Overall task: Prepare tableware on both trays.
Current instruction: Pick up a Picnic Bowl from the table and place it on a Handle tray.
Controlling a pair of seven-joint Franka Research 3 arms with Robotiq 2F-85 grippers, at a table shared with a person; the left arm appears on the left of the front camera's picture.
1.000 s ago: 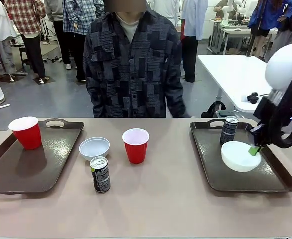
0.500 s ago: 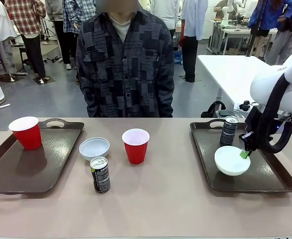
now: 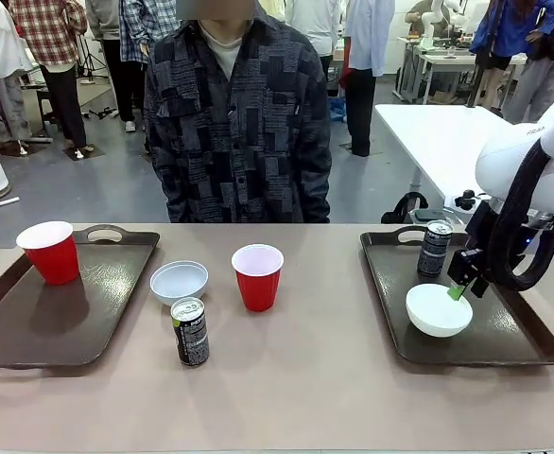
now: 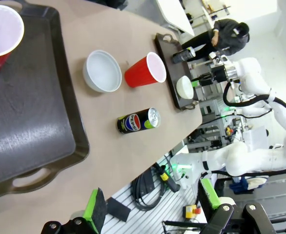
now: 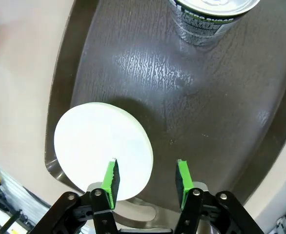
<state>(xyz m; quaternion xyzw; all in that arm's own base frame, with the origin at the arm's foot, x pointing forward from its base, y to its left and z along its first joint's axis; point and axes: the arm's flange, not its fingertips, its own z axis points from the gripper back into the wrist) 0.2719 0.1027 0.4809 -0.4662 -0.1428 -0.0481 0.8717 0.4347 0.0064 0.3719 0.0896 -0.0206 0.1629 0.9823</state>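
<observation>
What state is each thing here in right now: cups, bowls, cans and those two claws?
Left cup: upright, empty, on left tray.
Middle cup: upright, empty, on table.
Table bowl: upright, empty.
Tray bowl: upright, on right tray.
Table can: upright.
Tray can: upright, on right tray.
Right gripper: open, straddling tray bowl's rim.
Left gripper: open, holding nothing.

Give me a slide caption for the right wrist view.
Open right gripper poised over a white bowl on a brown tray, beside a drink can.

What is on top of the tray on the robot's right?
A white bowl and an upright dark can stand on the right tray. The open right gripper hangs over the bowl's rim. The tray floor around them is bare.
</observation>
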